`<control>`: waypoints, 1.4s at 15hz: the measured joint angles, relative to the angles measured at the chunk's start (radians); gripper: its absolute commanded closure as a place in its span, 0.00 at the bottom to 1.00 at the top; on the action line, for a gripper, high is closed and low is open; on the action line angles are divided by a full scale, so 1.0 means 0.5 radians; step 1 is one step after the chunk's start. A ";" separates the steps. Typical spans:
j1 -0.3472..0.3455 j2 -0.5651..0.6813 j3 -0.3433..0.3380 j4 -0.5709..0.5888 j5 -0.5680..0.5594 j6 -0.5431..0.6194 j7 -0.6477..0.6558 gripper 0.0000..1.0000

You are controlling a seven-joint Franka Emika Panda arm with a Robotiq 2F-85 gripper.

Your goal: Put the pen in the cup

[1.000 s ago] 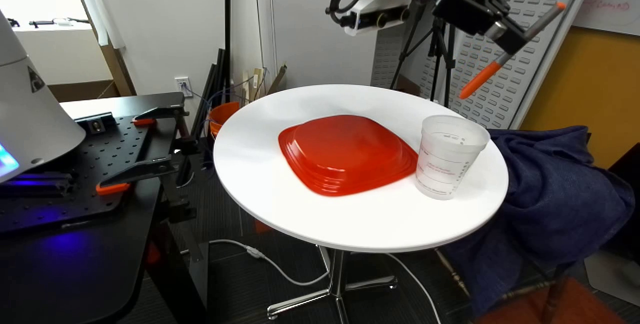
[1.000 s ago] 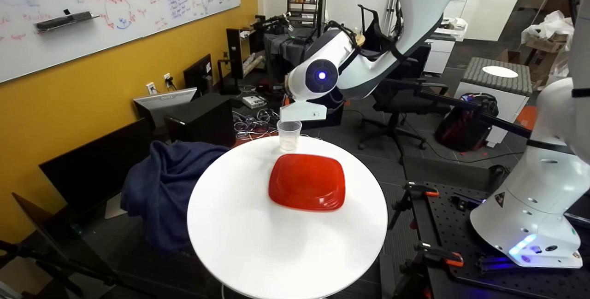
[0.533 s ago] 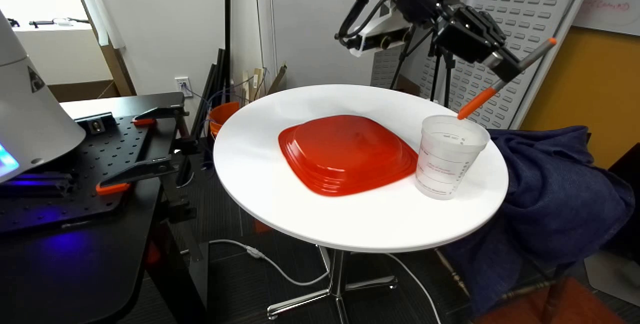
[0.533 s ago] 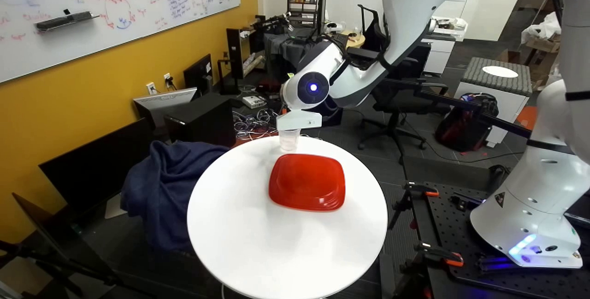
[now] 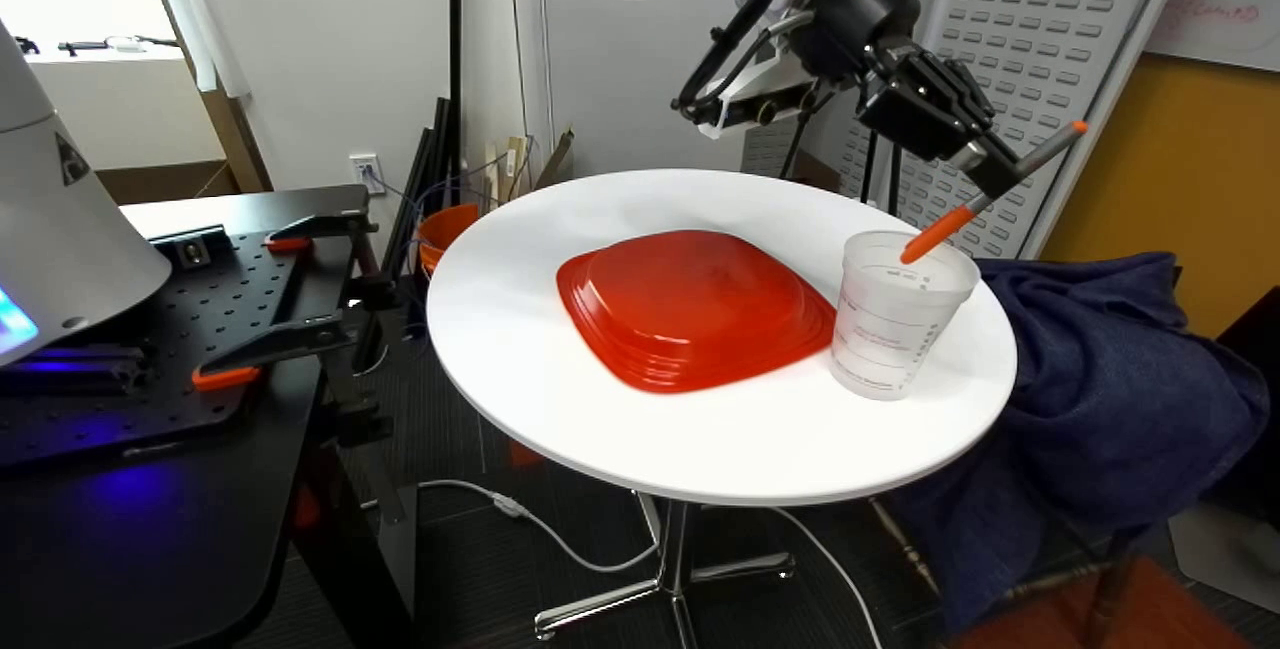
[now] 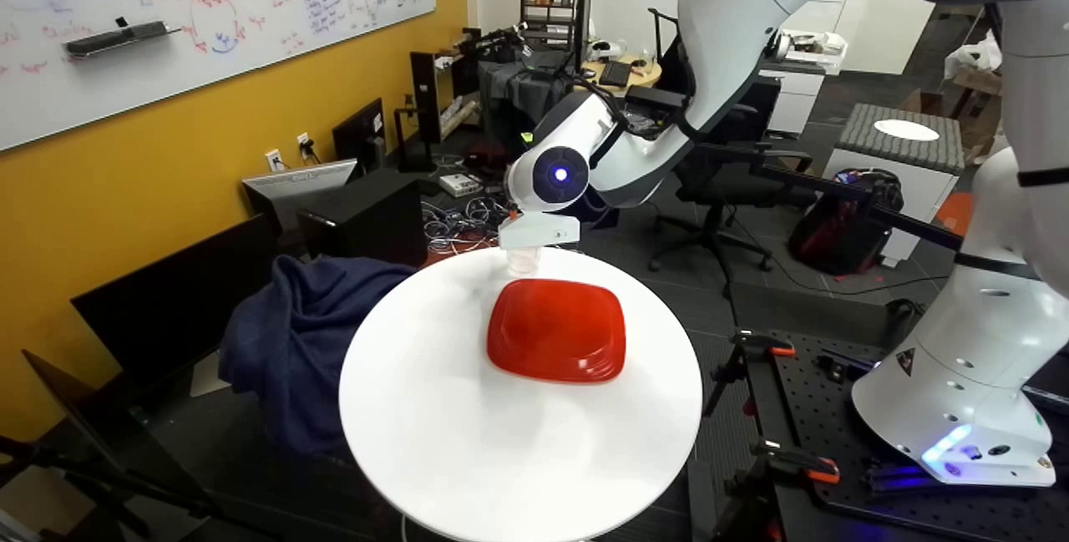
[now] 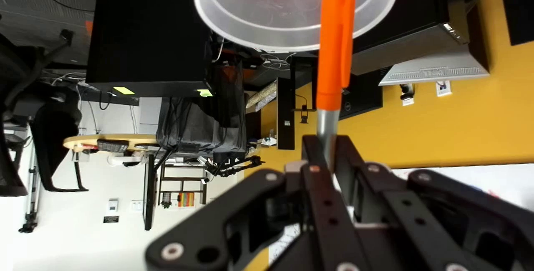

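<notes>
My gripper (image 7: 327, 150) is shut on the grey barrel of the pen (image 7: 331, 45), whose orange cap points away from the fingers. In an exterior view the pen (image 5: 938, 233) slants with its cap down, and the gripper (image 5: 998, 172) is above and behind the cup. The clear cup (image 5: 882, 339) stands upright on the table. The cap's tip overlaps the cup's mouth there and in the wrist view, where the cup (image 7: 254, 20) is at the top. I cannot tell whether the tip is below the rim. In an exterior view the arm partly hides the cup (image 6: 524, 263) and the pen is mostly hidden.
A red rounded-square plate (image 5: 700, 289) lies upside down right beside the cup; it also shows in an exterior view (image 6: 555, 329). The round white table (image 6: 451, 442) has the cup near its edge. A dark blue cloth (image 5: 1110, 389) hangs just beyond that edge.
My gripper has come down with the pen. The cap's tip has moved from above the cup to overlapping its mouth. The cup and plate have not moved.
</notes>
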 measured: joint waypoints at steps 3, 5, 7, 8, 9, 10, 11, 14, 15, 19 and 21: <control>0.000 0.008 0.012 0.001 0.001 0.000 0.000 0.36; 0.000 0.008 0.016 0.001 0.001 0.000 0.000 0.21; 0.000 0.008 0.018 0.001 0.001 0.000 0.000 0.06; 0.000 0.008 0.019 0.001 0.001 0.000 0.000 0.01; 0.000 0.008 0.019 0.001 0.001 0.000 0.000 0.00; 0.000 0.008 0.020 0.001 0.001 0.000 0.000 0.00; 0.000 0.008 0.022 0.002 0.001 0.000 0.000 0.00; 0.001 0.003 0.026 0.002 0.001 0.000 0.006 0.00; 0.002 -0.001 0.028 0.002 0.001 0.000 0.014 0.00; 0.016 -0.027 0.032 0.001 -0.006 0.000 0.057 0.00; 0.025 -0.047 0.041 -0.002 -0.019 -0.001 0.082 0.00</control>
